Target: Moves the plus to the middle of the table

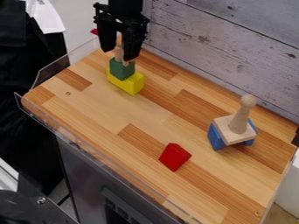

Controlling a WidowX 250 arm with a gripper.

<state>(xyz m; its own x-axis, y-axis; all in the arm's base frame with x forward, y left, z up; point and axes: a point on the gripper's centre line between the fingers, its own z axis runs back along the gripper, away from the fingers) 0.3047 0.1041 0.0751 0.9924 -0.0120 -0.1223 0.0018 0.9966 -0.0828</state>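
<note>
The black gripper [118, 51] hangs at the upper left over a small stack, its fingers apart on either side of a light wooden piece [119, 52]. That piece stands on top of the stack and is partly hidden by the fingers, so I cannot tell whether it is the plus. Under it sits a green block [121, 69], which rests on a yellow block [126, 82].
A red block [175, 156] lies near the front edge of the wooden table [88, 105]. At the right, a wooden piece with a round-topped post [238, 124] rests on blue blocks [216, 137]. Clear low guards line the left and front edges; a plank wall [227, 48] stands behind.
</note>
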